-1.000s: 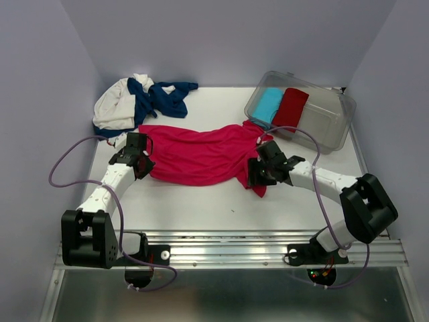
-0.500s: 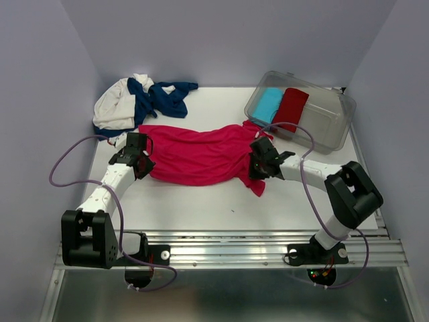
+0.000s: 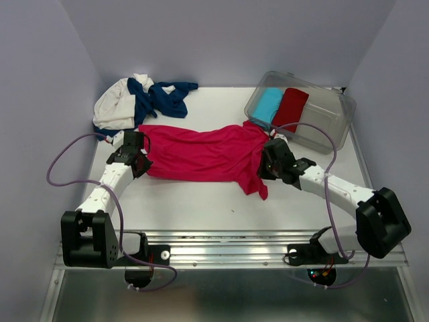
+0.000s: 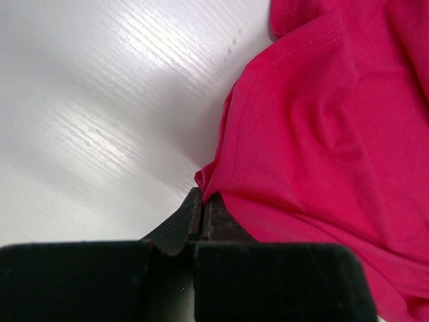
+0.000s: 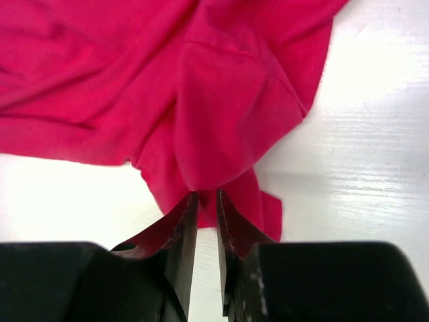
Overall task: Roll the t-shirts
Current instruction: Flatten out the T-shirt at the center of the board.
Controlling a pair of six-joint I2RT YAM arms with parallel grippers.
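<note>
A bright pink-red t-shirt lies stretched left to right across the middle of the table. My left gripper is at its left edge, and in the left wrist view the jaws are shut on a fold of the shirt's hem. My right gripper is at the shirt's right end. In the right wrist view the jaws pinch a bunched fold of the same shirt. A loose flap of it hangs toward the front beside the right gripper.
A pile of white and navy shirts lies at the back left. A clear plastic bin at the back right holds a light blue roll and a dark red roll. Walls enclose the table.
My right gripper has moved right with the shirt's end, drawing the cloth tauter. My left gripper has shifted slightly back and left, still holding the hem.
</note>
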